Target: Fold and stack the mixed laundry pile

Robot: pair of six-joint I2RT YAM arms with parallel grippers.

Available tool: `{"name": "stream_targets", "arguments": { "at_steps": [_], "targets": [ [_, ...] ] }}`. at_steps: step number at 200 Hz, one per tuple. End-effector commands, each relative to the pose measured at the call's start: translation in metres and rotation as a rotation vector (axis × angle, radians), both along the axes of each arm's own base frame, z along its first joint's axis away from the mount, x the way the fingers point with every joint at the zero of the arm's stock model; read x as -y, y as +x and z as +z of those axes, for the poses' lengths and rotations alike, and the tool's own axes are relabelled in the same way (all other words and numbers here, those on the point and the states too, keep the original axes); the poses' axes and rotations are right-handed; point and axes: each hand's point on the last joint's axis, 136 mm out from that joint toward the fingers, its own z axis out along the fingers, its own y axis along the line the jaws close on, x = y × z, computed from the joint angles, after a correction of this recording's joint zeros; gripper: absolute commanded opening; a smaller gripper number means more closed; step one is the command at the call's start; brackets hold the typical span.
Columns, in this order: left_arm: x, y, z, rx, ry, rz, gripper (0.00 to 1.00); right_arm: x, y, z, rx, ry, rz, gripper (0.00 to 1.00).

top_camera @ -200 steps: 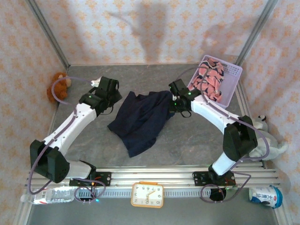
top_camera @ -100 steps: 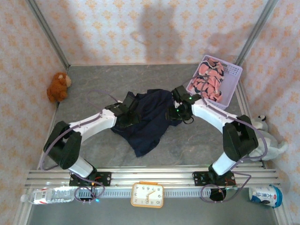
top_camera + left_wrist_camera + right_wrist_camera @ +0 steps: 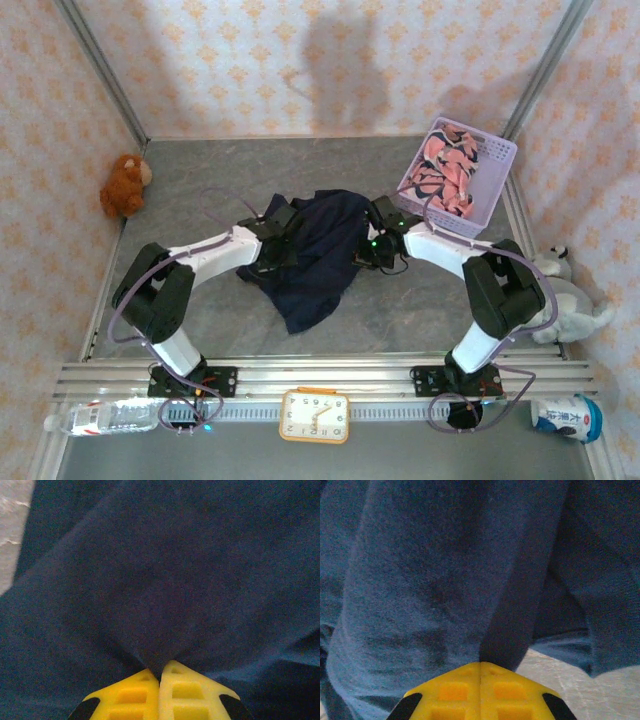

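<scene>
On the left, our left gripper is down on the left edge of the navy garment. In its wrist view the yellow jaws are pressed together and creases in the cloth run into their tips, so we read them as pinching a fold of that garment. The navy garment lies crumpled in the middle of the bench, bunched at the far end and trailing to a point toward the near edge. We see no clean fold line in it.

On its right edge our right gripper is down as well. Its wrist view shows the jaws closed tip to tip with a ridge of navy cloth rising from them, so they too are pinching the garment. Further right, the pink garment lies heaped in the lavender basket at the far right corner of the bench, all of it lying inside the rim.

We judge the task to be near its start: the first garment is gripped on both sides, but nothing is folded. Left to do: spread and fold the navy garment, take the pink one out of the basket, fold it, and stack the two.
</scene>
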Motion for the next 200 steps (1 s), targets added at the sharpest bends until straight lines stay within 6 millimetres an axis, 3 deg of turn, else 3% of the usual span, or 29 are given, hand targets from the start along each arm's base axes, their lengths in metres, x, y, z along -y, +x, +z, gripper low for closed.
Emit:
{"name": "stream_targets", "arguments": {
  "at_steps": [1, 35, 60, 86, 102, 112, 139, 151, 172, 200],
  "targets": [
    [-0.009, 0.016, 0.064, 0.146, -0.034, 0.042, 0.0, 0.018, 0.014, 0.035, 0.099, -0.069, -0.041, 0.0],
    [-0.013, 0.03, 0.12, 0.264, -0.144, 0.087, 0.0, 0.028, 0.035, 0.074, 0.21, -0.161, -0.014, 0.0],
    [-0.013, 0.036, 0.141, 0.295, -0.174, 0.092, 0.0, 0.025, 0.054, 0.09, 0.249, -0.196, 0.008, 0.0],
    [-0.014, 0.044, 0.167, 0.34, -0.238, 0.108, 0.0, 0.018, 0.076, 0.125, 0.331, -0.201, 0.027, 0.0],
    [-0.016, 0.048, 0.189, 0.391, -0.262, 0.115, 0.0, 0.011, 0.078, 0.136, 0.343, -0.178, 0.057, 0.0],
    [-0.019, 0.05, 0.196, 0.408, -0.255, 0.119, 0.0, 0.002, 0.072, 0.132, 0.312, -0.131, 0.091, 0.02],
    [-0.032, 0.052, 0.19, 0.395, -0.211, 0.145, 0.0, -0.025, 0.031, 0.094, 0.209, -0.075, 0.212, 0.49],
    [-0.037, 0.052, 0.181, 0.38, -0.206, 0.165, 0.0, -0.033, 0.009, 0.075, 0.176, -0.085, 0.276, 0.61],
    [-0.044, 0.051, 0.168, 0.363, -0.203, 0.203, 0.0, -0.049, -0.026, 0.047, 0.111, -0.071, 0.362, 0.74],
    [-0.055, 0.049, 0.154, 0.346, -0.197, 0.257, 0.0, -0.072, -0.056, 0.025, 0.059, -0.078, 0.468, 0.76]
  ]
}}
